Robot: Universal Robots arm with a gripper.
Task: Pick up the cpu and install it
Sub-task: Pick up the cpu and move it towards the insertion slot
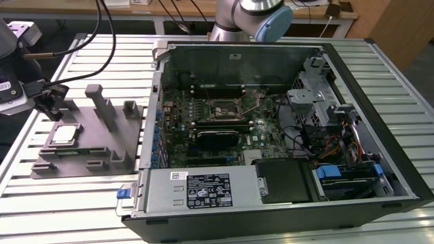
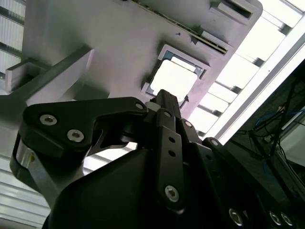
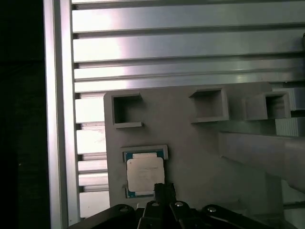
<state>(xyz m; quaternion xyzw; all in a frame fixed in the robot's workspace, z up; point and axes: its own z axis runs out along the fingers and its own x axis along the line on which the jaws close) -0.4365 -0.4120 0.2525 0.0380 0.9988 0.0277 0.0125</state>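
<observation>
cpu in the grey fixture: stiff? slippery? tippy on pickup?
The cpu looks a thin flat plate: probably stiff and light. Its bright metal top may be slippery. Seated flat in a recess of the grey fixture, it should not tip.

Single arm reaching to the exterior view's left, tool end pointing down

The silver-grey tubular robot arm (image 1: 230,18) rises at the exterior view's top edge, where a joint carries a round pale-blue joint cap (image 1: 273,23). Its bulky grey wrist (image 1: 12,76) sits at that view's far left edge. The black metal gripper (image 1: 51,107) hangs below the wrist, tilted slightly toward the exterior view's right. Both wrist views look along the gripper (image 2: 164,98) (image 3: 164,190) from behind. They show black linkage plates with silver screw heads narrowing to a slim tip, and in the second wrist view a broad knuckle link (image 2: 76,129) juts out to one side
</observation>
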